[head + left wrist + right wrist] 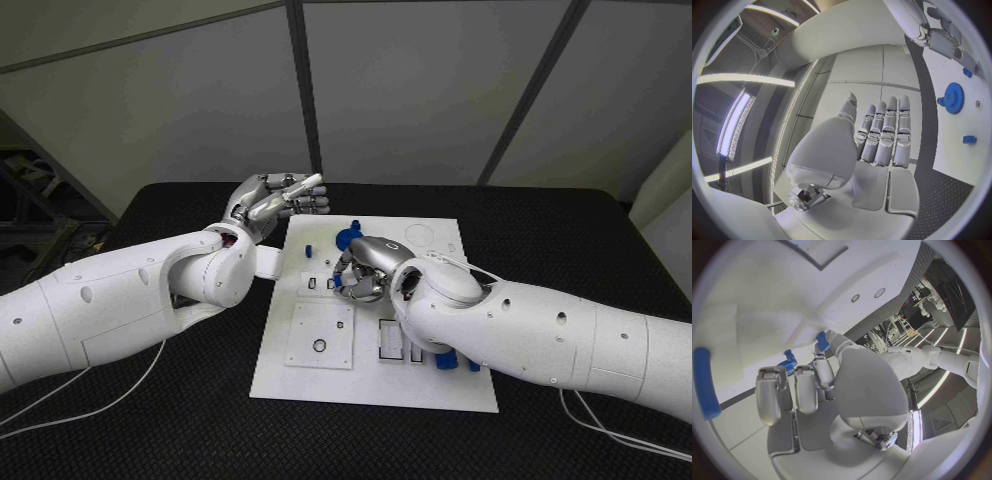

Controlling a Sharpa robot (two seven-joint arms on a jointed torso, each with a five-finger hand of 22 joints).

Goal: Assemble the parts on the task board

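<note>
The white task board (372, 375) lies in the middle of the black table. My right hand (361, 272) hovers low over the board's far half with its fingers curled down. In the right wrist view its thumb and fingertips (824, 347) close on a small blue part (821, 341) just above the board (767, 300). A blue gear (346, 240) stands on the board just beyond that hand, apart from it (953, 97). My left hand (274, 200) is raised off the board's far left corner, with straight fingers (882, 132) holding nothing.
More blue parts (447, 358) lie on the board's near right, partly under my right forearm. A small blue piece (969, 139) sits near the gear, and a blue bar (704, 382) lies at the board's edge. Recessed slots (320, 335) mark the board's near half.
</note>
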